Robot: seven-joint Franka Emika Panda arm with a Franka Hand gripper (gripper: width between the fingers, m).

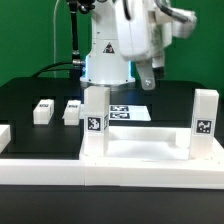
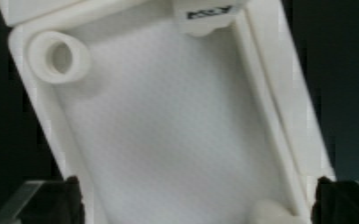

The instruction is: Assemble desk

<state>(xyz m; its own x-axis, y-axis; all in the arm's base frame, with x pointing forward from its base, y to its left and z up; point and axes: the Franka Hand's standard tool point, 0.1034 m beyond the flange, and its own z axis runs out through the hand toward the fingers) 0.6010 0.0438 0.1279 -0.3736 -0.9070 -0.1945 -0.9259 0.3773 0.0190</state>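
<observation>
Black table (image 1: 30,95) | desk top (image 2: 176,120) white, recessed; two tagged legs (image 1: 95,120) upright | end effector (image 1: 147,78) wide open, empty

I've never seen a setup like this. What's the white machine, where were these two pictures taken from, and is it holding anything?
The white machine is a robot arm with a two-finger gripper. One picture comes from a camera off the arm, facing the black table; the other from a camera on its wrist, looking past the fingertips. It is building a small desk. The desk top lies in front with two upright legs on it; two loose legs lie behind, near the marker board. The wrist picture shows the top's recessed face and a round hole. The gripper is open and holds nothing.
</observation>
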